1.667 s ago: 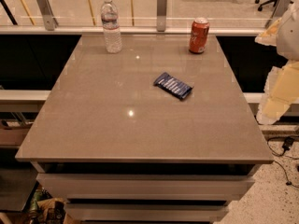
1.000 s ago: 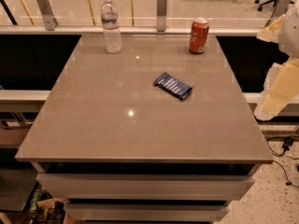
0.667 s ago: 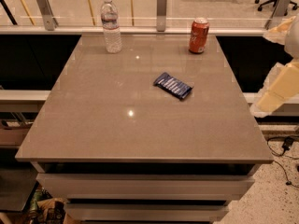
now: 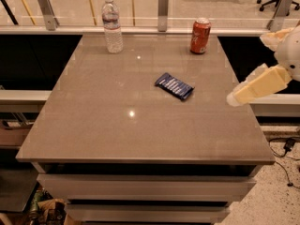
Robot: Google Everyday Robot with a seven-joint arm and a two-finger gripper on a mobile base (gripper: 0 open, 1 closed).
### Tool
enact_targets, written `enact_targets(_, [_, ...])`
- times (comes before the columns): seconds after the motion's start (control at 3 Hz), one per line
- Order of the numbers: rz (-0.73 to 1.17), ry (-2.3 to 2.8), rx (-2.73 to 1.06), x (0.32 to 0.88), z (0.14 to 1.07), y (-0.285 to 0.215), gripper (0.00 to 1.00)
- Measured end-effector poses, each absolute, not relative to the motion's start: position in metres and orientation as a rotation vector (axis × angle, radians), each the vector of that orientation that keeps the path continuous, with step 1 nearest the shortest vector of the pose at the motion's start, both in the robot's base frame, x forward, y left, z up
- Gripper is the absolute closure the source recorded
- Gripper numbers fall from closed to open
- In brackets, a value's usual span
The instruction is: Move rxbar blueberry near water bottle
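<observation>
The gripper (image 4: 236,98) hung just outside the table's (image 4: 89,125) right edge, about midway along it, at the tip of a pale arm (image 4: 263,82) reaching in from the right. It was wide open, and nothing showed in its hold. Nearest to it, the bar (image 4: 174,86) lay flat and askew, right of the tabletop's centre, touching nothing. The can (image 4: 200,35) stood upright by the far right corner. The bottle (image 4: 112,25) stood upright near the far left corner, well apart from the bar. By this layout the task looked barely begun. The bar was not yet grasped, and the whole reach, pickup, carry toward the far left corner and set-down remained.
</observation>
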State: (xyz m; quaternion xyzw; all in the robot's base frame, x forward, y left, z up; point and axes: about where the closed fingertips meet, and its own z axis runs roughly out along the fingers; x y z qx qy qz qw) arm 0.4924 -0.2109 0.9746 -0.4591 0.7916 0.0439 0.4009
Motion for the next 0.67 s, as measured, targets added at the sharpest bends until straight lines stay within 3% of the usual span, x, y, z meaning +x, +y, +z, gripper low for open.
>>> enact_targets(0.67, [0.219, 1.973, -1.028, 0.528, 0.943, -0.196, 0.0])
